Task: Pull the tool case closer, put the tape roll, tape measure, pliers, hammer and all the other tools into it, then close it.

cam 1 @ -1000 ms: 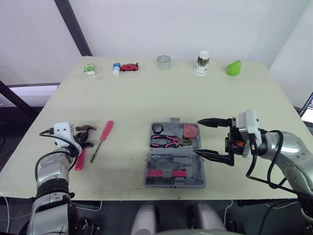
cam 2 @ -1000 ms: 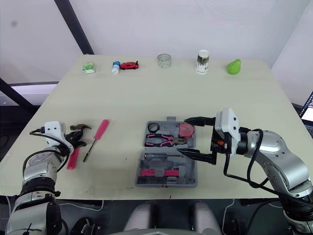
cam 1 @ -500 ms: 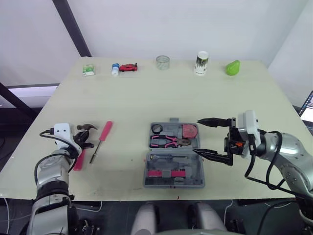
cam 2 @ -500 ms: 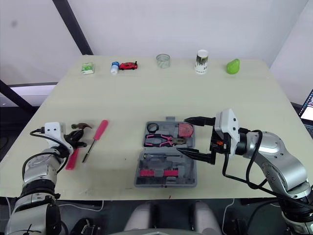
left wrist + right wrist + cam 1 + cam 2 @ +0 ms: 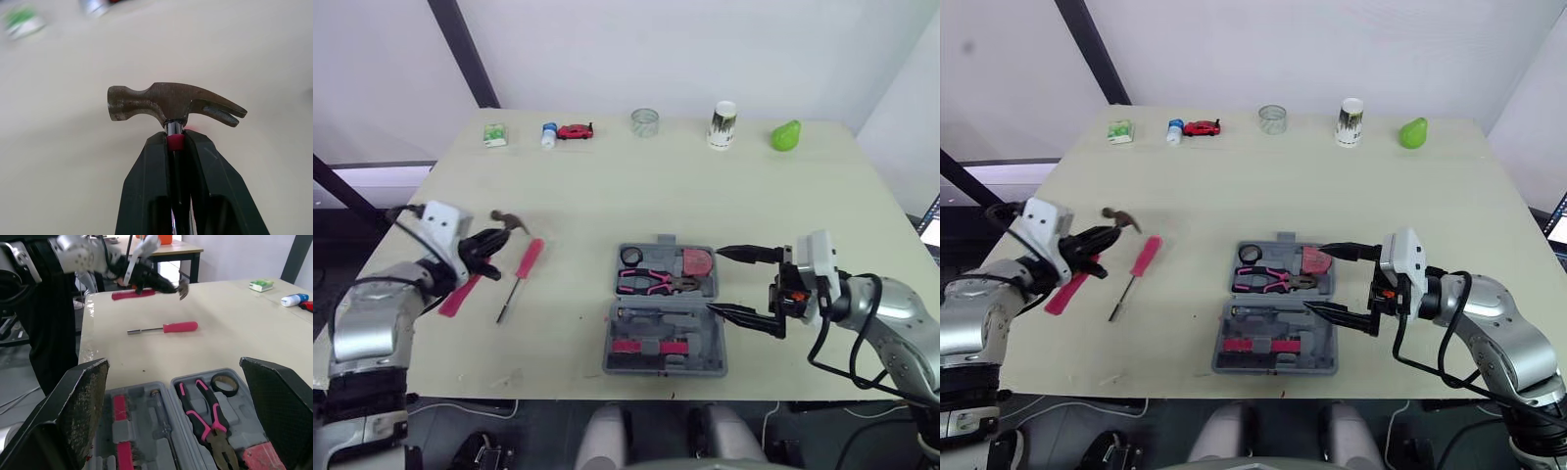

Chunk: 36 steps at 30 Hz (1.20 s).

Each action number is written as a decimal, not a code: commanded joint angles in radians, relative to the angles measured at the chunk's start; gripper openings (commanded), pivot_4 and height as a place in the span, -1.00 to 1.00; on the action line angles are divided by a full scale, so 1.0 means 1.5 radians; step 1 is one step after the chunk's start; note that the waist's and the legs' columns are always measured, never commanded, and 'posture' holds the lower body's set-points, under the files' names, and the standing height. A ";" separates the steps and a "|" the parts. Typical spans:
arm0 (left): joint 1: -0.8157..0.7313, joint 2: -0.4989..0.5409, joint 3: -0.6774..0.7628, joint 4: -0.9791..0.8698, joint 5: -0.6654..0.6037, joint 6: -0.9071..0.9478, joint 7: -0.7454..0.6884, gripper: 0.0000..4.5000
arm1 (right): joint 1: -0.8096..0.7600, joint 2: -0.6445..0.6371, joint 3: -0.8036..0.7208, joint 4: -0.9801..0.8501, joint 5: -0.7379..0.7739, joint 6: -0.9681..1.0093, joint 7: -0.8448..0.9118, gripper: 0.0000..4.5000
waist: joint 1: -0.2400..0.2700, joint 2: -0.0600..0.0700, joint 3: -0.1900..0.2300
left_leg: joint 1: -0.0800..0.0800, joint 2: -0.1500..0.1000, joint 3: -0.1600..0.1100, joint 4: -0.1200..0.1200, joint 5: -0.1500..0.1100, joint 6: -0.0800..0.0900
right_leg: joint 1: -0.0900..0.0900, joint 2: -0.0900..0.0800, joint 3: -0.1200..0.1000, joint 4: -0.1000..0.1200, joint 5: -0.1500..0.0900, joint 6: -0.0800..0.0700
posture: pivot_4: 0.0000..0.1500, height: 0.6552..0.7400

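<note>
The grey tool case (image 5: 666,364) lies open near the table's front edge. Its far half holds a black tape roll (image 5: 628,257), pink-handled pliers (image 5: 649,284) and a red tape measure (image 5: 697,261). My left gripper (image 5: 175,143) is shut on the hammer's neck just below the steel head (image 5: 171,103). It holds the hammer (image 5: 509,222) above the table at the left, pink handle (image 5: 458,295) slanting down. A red-handled screwdriver (image 5: 521,275) lies on the table beside it. My right gripper (image 5: 715,282) stands open at the case's right edge, holding nothing.
Along the far edge stand a green-and-white box (image 5: 494,135), a small bottle (image 5: 548,135), a red toy car (image 5: 575,131), a glass jar (image 5: 644,122), a paper cup (image 5: 722,125) and a green fruit-shaped object (image 5: 786,135). The case's near half carries pink inserts (image 5: 641,345).
My left gripper has lifted the hammer off the table, up and to the right. The right gripper has shifted slightly toward the front edge, still open.
</note>
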 commanded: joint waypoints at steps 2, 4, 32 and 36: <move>-0.047 0.033 -0.069 -0.109 -0.013 0.074 -0.041 -1.00 | 0.020 -0.011 -0.040 0.001 -0.003 -0.029 0.009 1.00 | 0.000 0.000 0.000 | 0.000 0.000 0.000 0.000 0.000 0.000 | 0.000 0.001 0.000 0.000 0.000 0.000 | 1.00 1.00; -0.075 0.036 -0.100 -0.129 -0.026 0.101 -0.071 -1.00 | 0.029 -0.014 -0.050 0.003 -0.003 -0.033 0.011 1.00 | 0.000 0.000 0.001 | 0.000 0.001 -0.001 0.000 0.000 0.000 | 0.000 0.001 0.000 0.000 0.000 0.000 | 1.00 1.00; -0.394 -0.142 -0.619 -0.148 0.120 0.198 -0.307 -1.00 | 0.217 -0.057 -0.185 -0.027 0.002 -0.059 0.026 1.00 | 0.006 0.004 0.003 | -0.004 -0.005 0.000 0.004 0.000 0.001 | 0.001 0.009 0.007 0.000 -0.001 0.000 | 1.00 1.00; -0.402 -0.172 -0.663 -0.156 0.147 0.244 -0.291 -1.00 | 0.234 -0.059 -0.195 -0.034 0.003 -0.056 0.020 1.00 | 0.004 0.004 0.003 | -0.004 -0.005 -0.001 0.004 0.000 0.001 | 0.001 0.010 0.009 0.000 -0.001 0.000 | 1.00 1.00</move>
